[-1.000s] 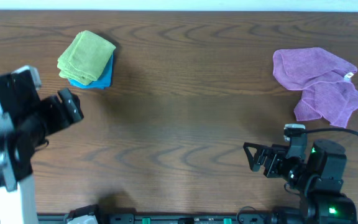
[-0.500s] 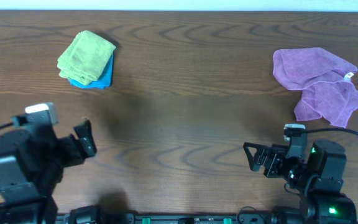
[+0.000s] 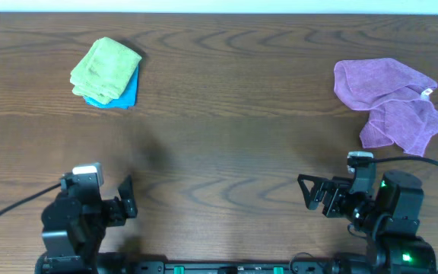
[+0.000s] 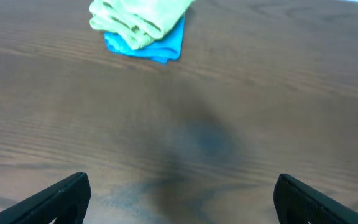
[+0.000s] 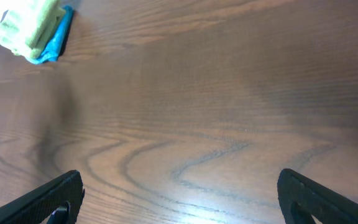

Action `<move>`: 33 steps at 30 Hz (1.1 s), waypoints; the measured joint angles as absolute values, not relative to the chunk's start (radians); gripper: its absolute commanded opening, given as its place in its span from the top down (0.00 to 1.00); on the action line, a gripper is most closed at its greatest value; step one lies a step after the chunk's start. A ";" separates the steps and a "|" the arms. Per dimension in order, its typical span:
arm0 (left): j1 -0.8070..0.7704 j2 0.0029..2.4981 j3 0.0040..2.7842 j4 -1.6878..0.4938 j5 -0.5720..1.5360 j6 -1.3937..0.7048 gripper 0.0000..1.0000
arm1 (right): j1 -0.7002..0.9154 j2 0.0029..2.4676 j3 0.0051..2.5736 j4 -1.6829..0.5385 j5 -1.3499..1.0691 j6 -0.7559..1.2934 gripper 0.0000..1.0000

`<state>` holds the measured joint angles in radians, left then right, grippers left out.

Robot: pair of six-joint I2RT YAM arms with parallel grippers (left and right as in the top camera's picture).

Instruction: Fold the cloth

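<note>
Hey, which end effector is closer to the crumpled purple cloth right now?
Right. The right end effector sits at the table's near edge, just below-left of the purple cloth in the overhead view; the left end effector is across at the near-left side.

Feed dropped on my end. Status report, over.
Open, empty: left gripper, right gripper. The purple cloth crumpled, untouched, far right. Path clear; green cloth stacked on blue cloth, far left.

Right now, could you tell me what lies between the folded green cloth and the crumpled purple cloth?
Nothing does: in the overhead view, only bare wood of the table separates the green cloth from the purple cloth.
</note>
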<state>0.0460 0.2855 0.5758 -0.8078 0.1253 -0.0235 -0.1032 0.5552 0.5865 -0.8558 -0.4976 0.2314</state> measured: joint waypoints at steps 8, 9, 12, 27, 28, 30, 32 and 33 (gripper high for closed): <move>0.043 0.149 0.430 -0.805 0.119 0.013 0.05 | -0.103 0.555 0.587 -0.856 -0.498 0.231 0.01; 0.043 0.138 0.418 -0.805 0.119 0.020 0.05 | -0.103 0.555 0.587 -0.856 -0.498 0.231 0.01; 0.043 0.104 0.378 -0.806 0.119 0.035 0.05 | -0.103 0.555 0.587 -0.856 -0.498 0.231 0.01; 0.022 0.026 0.268 -0.810 0.115 0.117 0.05 | -0.103 0.555 0.587 -0.856 -0.498 0.231 0.01; 0.022 0.020 0.258 -0.810 0.115 0.123 0.05 | -0.103 0.555 0.587 -0.856 -0.498 0.231 0.01; 0.022 0.015 0.243 -0.811 0.115 0.131 0.05 | -0.103 0.555 0.587 -0.856 -0.498 0.231 0.01; 0.022 0.014 0.241 -0.810 0.115 0.133 0.05 | -0.103 0.555 0.587 -0.856 -0.498 0.231 0.01; 0.022 0.014 0.241 -0.809 0.113 0.136 0.05 | -0.103 0.555 0.587 -0.856 -0.498 0.231 0.01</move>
